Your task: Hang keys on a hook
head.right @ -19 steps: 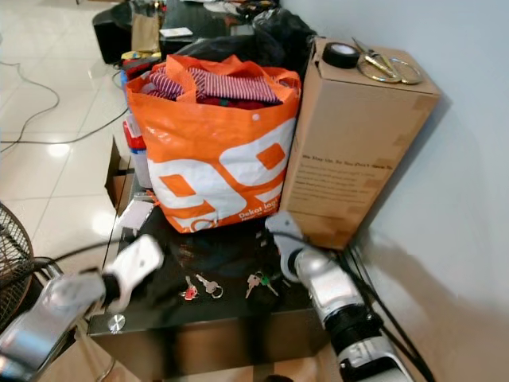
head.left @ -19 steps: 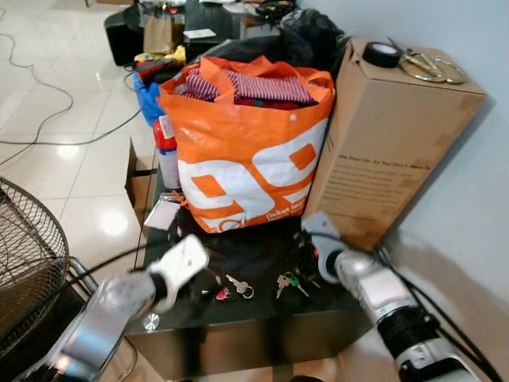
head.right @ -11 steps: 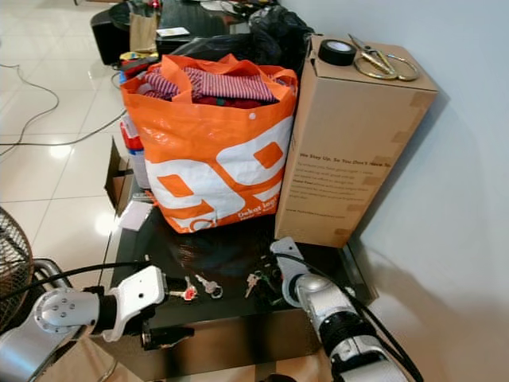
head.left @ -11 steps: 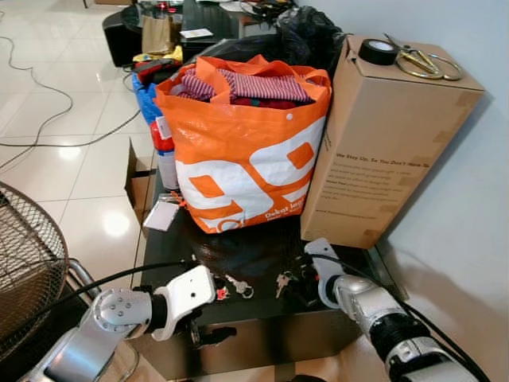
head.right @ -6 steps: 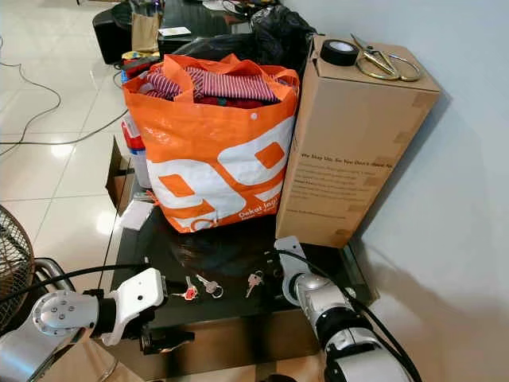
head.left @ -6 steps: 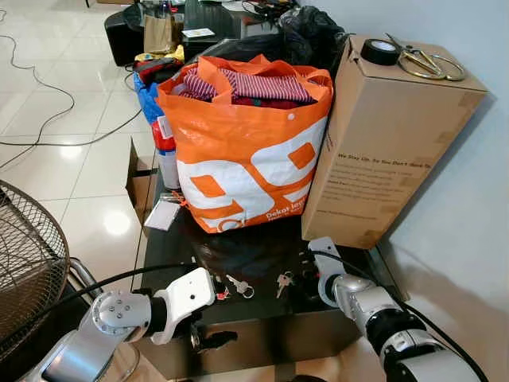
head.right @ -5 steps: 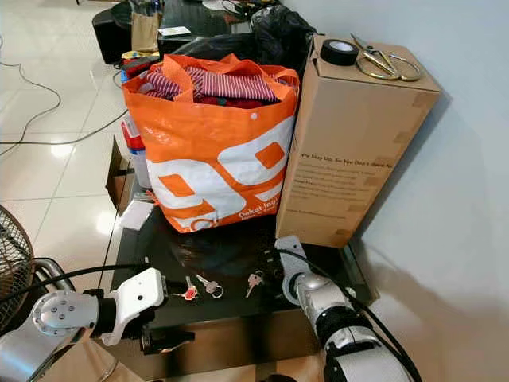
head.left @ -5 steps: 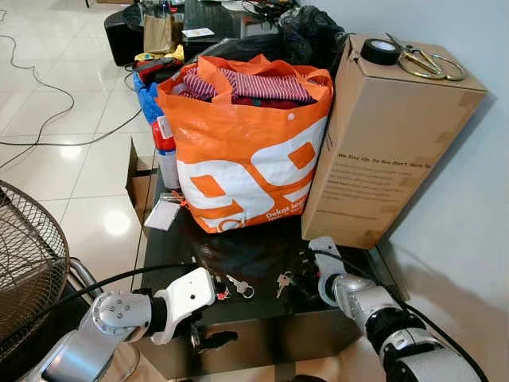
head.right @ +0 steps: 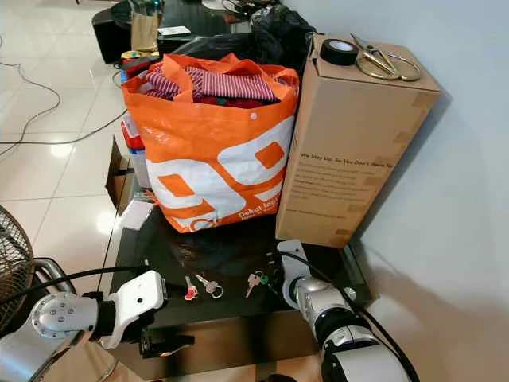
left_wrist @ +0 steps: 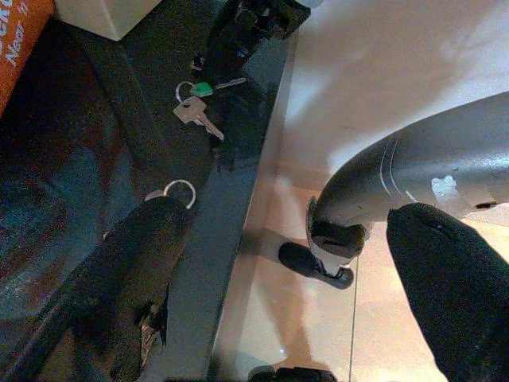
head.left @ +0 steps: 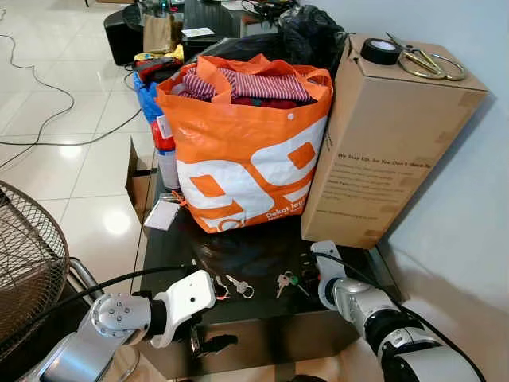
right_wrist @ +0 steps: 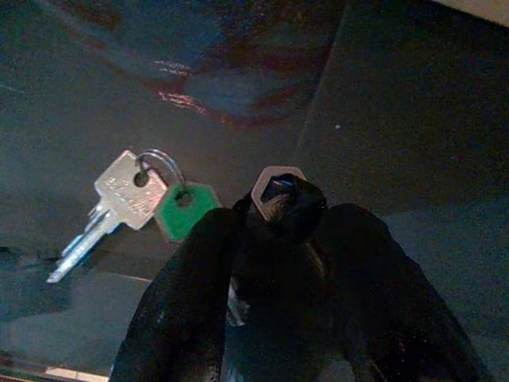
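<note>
1. Two key sets lie on the black table (head.left: 262,247). The left gripper (head.left: 208,344) hangs off the table's front edge, fingers (left_wrist: 135,278) spread wide, holding nothing; since 1.8 s ago that arm has moved out from above the tabletop.
2. The red-tagged keys (head.left: 232,287) sit near the front edge, untouched.
3. The green-tagged keys (right_wrist: 139,203) lie just beside the right gripper (right_wrist: 278,239), whose fingers are pinched together around a small hexagonal piece (right_wrist: 278,185). That arm has eased rightward since 1.0 s ago.
4. Risk: the pinch looks shallow; lifting may drop it. No hook is visible.
</note>
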`<state>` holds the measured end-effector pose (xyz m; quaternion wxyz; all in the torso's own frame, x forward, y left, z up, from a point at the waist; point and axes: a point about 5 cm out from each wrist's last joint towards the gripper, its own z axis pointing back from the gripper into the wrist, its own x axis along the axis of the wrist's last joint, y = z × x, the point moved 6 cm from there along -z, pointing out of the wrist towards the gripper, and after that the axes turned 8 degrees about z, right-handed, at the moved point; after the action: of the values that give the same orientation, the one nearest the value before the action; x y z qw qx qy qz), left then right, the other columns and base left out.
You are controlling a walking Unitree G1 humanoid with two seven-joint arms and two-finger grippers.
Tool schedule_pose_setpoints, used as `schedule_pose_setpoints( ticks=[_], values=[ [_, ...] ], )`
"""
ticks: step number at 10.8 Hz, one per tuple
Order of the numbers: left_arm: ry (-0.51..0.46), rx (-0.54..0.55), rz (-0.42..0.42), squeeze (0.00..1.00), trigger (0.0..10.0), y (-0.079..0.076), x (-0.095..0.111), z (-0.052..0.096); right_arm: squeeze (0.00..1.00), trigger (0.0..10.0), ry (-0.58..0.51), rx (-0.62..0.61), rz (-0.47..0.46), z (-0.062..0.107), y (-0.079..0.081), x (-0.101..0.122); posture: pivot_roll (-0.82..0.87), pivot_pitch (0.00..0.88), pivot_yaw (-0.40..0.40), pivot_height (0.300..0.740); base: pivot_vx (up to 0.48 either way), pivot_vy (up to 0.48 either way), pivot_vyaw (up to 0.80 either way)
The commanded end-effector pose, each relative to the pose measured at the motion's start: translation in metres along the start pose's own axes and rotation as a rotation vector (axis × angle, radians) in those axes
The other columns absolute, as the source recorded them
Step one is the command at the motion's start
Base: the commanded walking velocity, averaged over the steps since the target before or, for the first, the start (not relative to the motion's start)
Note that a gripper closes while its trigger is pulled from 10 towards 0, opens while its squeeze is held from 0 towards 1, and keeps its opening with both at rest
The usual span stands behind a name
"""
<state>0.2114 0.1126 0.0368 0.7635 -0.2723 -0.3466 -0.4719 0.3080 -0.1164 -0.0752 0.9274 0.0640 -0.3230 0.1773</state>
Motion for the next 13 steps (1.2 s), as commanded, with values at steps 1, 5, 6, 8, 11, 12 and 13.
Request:
schedule_pose_setpoints(
  ticks=[1, 5, 6, 8, 11, 12, 13],
  values=[
    [-0.002, -0.011, -0.017, 0.0, 10.0, -0.001, 0.004, 0.001, 0.0, 0.0, -0.013, -0.009, -0.018, 0.0, -0.003, 0.004, -0.04, 0.0, -0.062, 0.74, 0.0, 0.0, 0.0],
    [0.01, -0.016, -0.015, 0.0, 10.0, -0.003, 0.001, 0.005, 0.0, 0.0, -0.008, -0.012, -0.042, -0.001, 0.002, 0.001, -0.03, 0.0, -0.06, 0.74, 0.0, 0.0, 0.0],
    [0.012, -0.017, -0.016, 0.0, 10.0, -0.003, 0.0, 0.006, 0.0, 0.0, -0.008, -0.013, -0.046, -0.001, 0.002, 0.001, -0.03, 0.0, -0.06, 0.74, 0.0, 0.0, 0.0],
    [0.01, -0.015, -0.019, 0.0, 10.0, -0.001, 0.002, 0.004, 0.0, 0.0, -0.02, -0.021, -0.056, -0.001, -0.001, 0.005, -0.03, 0.0, -0.061, 0.74, 0.0, 0.0, 0.0],
    [-0.013, 0.041, -0.012, 0.0, 10.0, 0.012, 0.005, -0.001, 0.0, 0.0, -0.077, -0.02, -0.053, 0.003, -0.011, 0.022, -0.04, 0.0, -0.065, 0.74, 0.0, 0.0, 0.0],
    [-0.028, 0.083, -0.015, 0.0, 10.0, 0.021, 0.008, -0.005, 0.0, 0.0, -0.097, -0.023, -0.047, 0.005, -0.018, 0.027, -0.04, 0.0, -0.063, 0.74, 0.0, 0.0, 0.0],
    [-0.099, 0.183, 0.031, 0.0, 10.0, 0.041, 0.021, -0.007, 0.0, 0.0, -0.142, -0.026, -0.026, 0.01, -0.029, 0.039, -0.05, 0.0, -0.055, 0.74, 0.0, 0.0, 0.0]
  ],
)
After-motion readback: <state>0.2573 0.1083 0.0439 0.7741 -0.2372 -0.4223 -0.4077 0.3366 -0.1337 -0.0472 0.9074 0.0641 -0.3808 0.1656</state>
